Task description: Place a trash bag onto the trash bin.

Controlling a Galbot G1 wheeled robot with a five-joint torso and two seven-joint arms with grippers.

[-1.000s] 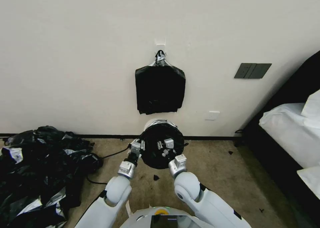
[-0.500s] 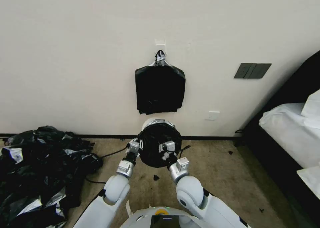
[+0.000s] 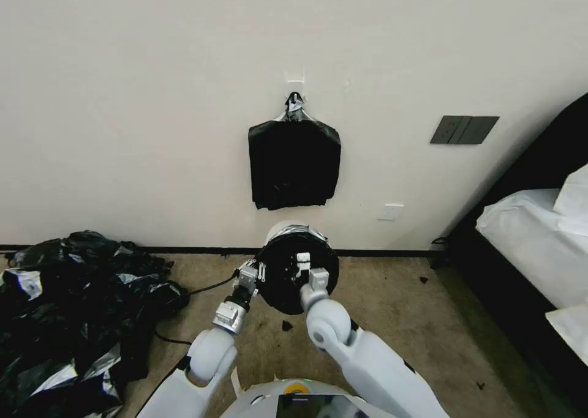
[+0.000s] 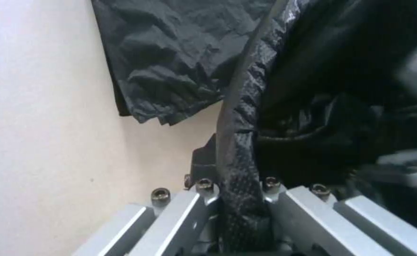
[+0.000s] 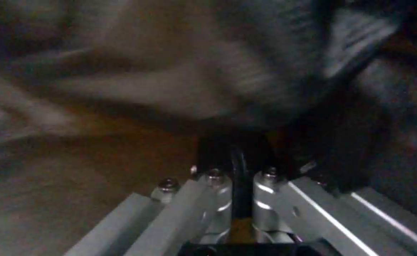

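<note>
Left gripper [image 3: 260,272] is clamped on the trash bag [image 3: 288,283] at the trash bin [image 3: 283,229] rim's left side. Right gripper [image 3: 302,261], in the bin mouth, has its fingers together, pushing down inside the bag.

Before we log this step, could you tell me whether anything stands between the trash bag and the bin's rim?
Nothing visible does. The trash bag already lines the trash bin; the left gripper pinches its edge, the right gripper is inside.
</note>
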